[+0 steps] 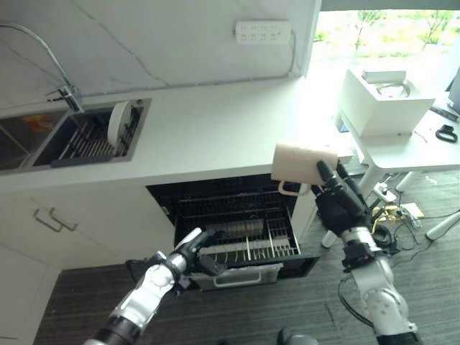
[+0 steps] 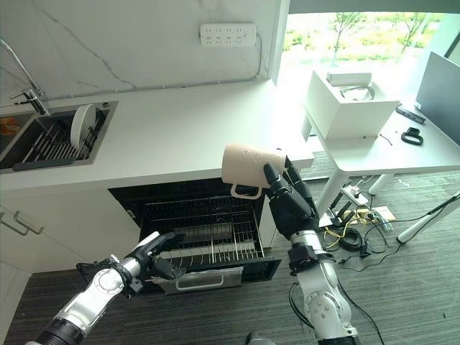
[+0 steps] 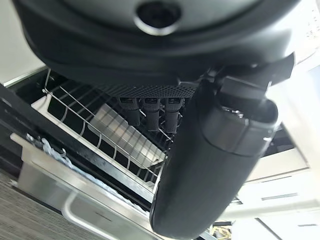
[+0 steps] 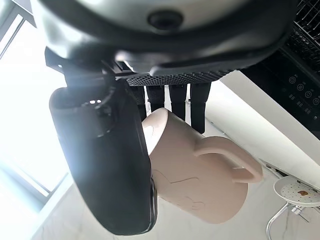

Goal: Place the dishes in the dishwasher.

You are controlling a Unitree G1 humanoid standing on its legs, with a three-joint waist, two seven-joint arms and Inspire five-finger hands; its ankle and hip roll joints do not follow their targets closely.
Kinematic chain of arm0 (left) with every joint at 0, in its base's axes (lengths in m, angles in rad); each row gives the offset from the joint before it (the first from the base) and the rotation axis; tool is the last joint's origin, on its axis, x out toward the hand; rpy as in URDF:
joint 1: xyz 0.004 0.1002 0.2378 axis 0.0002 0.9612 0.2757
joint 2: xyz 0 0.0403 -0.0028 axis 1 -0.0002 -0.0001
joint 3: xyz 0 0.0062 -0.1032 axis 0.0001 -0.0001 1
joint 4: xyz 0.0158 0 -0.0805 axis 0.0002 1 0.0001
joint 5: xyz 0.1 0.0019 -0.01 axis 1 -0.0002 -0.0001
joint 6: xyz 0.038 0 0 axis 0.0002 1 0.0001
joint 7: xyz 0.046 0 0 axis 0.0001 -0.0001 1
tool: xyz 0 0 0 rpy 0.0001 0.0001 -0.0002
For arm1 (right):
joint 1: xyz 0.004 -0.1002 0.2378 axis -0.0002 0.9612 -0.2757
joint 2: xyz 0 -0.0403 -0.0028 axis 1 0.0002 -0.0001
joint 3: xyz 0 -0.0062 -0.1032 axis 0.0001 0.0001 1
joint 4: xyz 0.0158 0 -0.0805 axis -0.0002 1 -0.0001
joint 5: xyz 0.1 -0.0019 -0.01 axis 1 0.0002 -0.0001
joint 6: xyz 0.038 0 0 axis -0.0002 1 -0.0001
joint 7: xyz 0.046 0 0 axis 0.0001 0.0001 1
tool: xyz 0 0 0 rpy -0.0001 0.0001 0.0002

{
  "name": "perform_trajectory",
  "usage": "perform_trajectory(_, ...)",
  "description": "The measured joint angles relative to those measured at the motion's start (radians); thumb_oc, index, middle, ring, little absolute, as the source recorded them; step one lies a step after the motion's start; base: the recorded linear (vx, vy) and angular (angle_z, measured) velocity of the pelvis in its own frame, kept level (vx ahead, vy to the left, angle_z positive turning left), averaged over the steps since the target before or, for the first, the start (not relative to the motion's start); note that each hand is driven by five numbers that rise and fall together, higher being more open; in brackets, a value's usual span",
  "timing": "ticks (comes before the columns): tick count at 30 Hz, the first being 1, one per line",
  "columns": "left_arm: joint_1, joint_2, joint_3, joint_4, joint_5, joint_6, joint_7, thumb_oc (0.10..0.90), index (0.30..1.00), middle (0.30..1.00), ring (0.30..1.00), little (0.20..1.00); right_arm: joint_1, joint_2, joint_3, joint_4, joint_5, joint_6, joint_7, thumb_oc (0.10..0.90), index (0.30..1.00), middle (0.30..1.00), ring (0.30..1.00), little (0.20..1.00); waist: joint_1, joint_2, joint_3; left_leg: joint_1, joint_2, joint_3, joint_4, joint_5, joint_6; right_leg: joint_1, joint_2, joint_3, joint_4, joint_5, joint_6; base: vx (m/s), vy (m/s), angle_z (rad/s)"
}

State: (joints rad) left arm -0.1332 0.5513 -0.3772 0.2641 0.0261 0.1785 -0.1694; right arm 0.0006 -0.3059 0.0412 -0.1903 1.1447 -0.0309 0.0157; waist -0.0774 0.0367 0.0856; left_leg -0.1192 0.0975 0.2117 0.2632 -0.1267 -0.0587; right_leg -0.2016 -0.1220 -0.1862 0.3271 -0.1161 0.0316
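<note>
Holding a pale pink mug point(image 2: 249, 167) in the right hand point(image 2: 291, 205), centre of the frame, thumb and fingers pinched on the mug's rim end. Mug lies on its side in the air, handle hanging down, body above the right front part of the open dishwasher point(image 2: 144, 194).

Step in hand, as I read it: mug is being carried to the rack, not yet placed. The pull-out wire rack point(image 2: 208, 241) is drawn out below it, lower centre, with a metal tray-like piece point(image 3: 120, 132) lying in it.

Next move calls for lowering the mug down and a little left into a free stretch of rack, then turning it mouth-down between the wires before letting go.

Left hand point(image 2: 154, 251) sits lower left at the rack's front edge by the grey front handle point(image 2: 195, 280); fingers spread open, holding nothing that I can see.

Edges: countertop lip point(image 2: 180, 176) overhangs right behind the mug; the handle could catch on it or on rack wires. Open room lies toward the floor in front of the rack. A white plate point(image 2: 82, 123) waits in the sink rack point(image 2: 43, 151), upper left.
</note>
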Motion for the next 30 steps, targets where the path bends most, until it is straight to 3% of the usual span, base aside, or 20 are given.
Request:
perform_trajectory(13, -0.006, 0.001, -0.011, 0.024, -0.003, 0.068, -0.048, 0.8, 0.9, 0.9, 0.9, 0.9, -0.003, -0.023, 0.004, 0.0, 0.006, 0.025, -0.006, 0.4, 0.3, 0.3, 0.3, 0.3, 0.0, 0.01, 0.035, -0.039, 0.002, 0.002, 0.011, 0.0, 0.0, -0.039, 0.003, 0.008, 0.006, 0.005, -0.001, 0.01, 0.008, -0.01)
perform_trajectory(17, -0.025, 0.023, -0.01, -0.022, -0.003, 0.085, -0.062, 0.8, 0.9, 0.9, 0.9, 0.9, -0.015, -0.056, 0.005, 0.0, 0.006, 0.04, -0.017, 0.4, 0.3, 0.3, 0.3, 0.3, 0.005, 0.014, 0.067, -0.092, 0.003, 0.001, 0.031, 0.001, 0.002, -0.087, 0.002, 0.009, 0.02, 0.015, -0.005, -0.14, 0.018, -0.01)
perform_trajectory(21, -0.138, 0.034, -0.007, -0.033, -0.003, 0.113, -0.084, 0.8, 0.9, 0.9, 0.9, 0.9, -0.105, -0.066, 0.005, 0.0, 0.007, 0.042, -0.036, 0.4, 0.3, 0.3, 0.3, 0.3, 0.005, 0.014, 0.167, -0.158, 0.003, 0.0, 0.061, 0.011, 0.011, -0.143, -0.002, 0.011, 0.029, 0.039, -0.007, -0.13, 0.008, 0.0)
perform_trajectory(23, -0.172, 0.065, -0.004, -0.11, 0.024, 0.148, -0.155, 0.8, 0.9, 0.9, 0.9, 0.9, -0.121, -0.065, 0.006, 0.0, 0.006, 0.044, -0.038, 0.4, 0.3, 0.3, 0.3, 0.3, 0.005, 0.014, 0.201, -0.191, 0.002, 0.001, 0.064, 0.02, 0.015, -0.174, -0.005, 0.012, 0.027, 0.051, -0.007, -0.05, 0.006, 0.0)
perform_trajectory(26, -0.195, 0.066, -0.006, -0.115, 0.078, 0.173, -0.259, 0.8, 0.9, 0.9, 0.9, 0.9, -0.117, -0.065, 0.006, -0.001, 0.006, 0.048, -0.038, 0.4, 0.3, 0.3, 0.3, 0.3, 0.004, 0.013, 0.203, -0.182, 0.002, 0.001, 0.06, 0.02, 0.015, -0.164, -0.005, 0.01, 0.022, 0.051, -0.007, 0.0, 0.0, 0.0)
perform_trajectory(30, -0.225, 0.088, -0.008, -0.152, 0.18, 0.253, -0.533, 0.8, 0.9, 0.9, 0.9, 0.9, -0.116, -0.071, 0.005, -0.001, 0.006, 0.051, -0.037, 0.4, 0.3, 0.3, 0.3, 0.3, -0.002, 0.012, 0.203, -0.15, -0.001, 0.005, 0.036, 0.021, 0.014, -0.136, -0.004, 0.01, 0.007, 0.051, -0.006, -0.01, 0.013, -0.01)
